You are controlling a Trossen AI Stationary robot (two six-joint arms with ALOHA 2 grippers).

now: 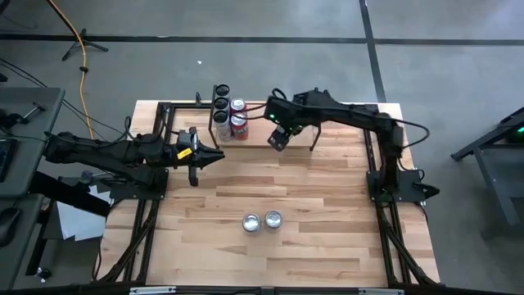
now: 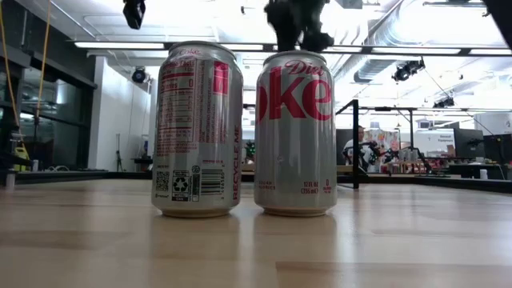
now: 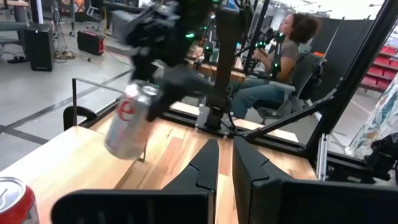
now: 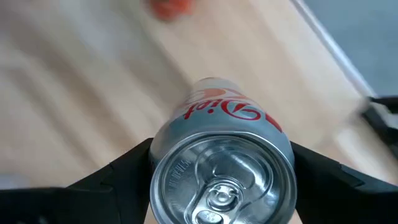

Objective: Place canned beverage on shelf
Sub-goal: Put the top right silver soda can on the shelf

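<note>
Table (image 1: 278, 254): pale wooden plank top on a black frame; carries all below.
Shelf (image 1: 344, 135): low pale-plank rack with thin black rod uprights, at the table's far edge; cans already stand at its left end, two red-and-silver (image 1: 238, 123) beside dark-topped ones (image 1: 221, 102), so free room lies toward the right.
Right gripper (image 1: 280, 136): pinching a silver Diet Coke can (image 4: 224, 168) by its sides, tilted, over the shelf near the parked cans; these crowd its path.
Left gripper (image 1: 214, 156): pressed together, empty, idle just before the shelf.
Two upright silver cans (image 1: 262, 221): near edge, close together, awaiting.
</note>
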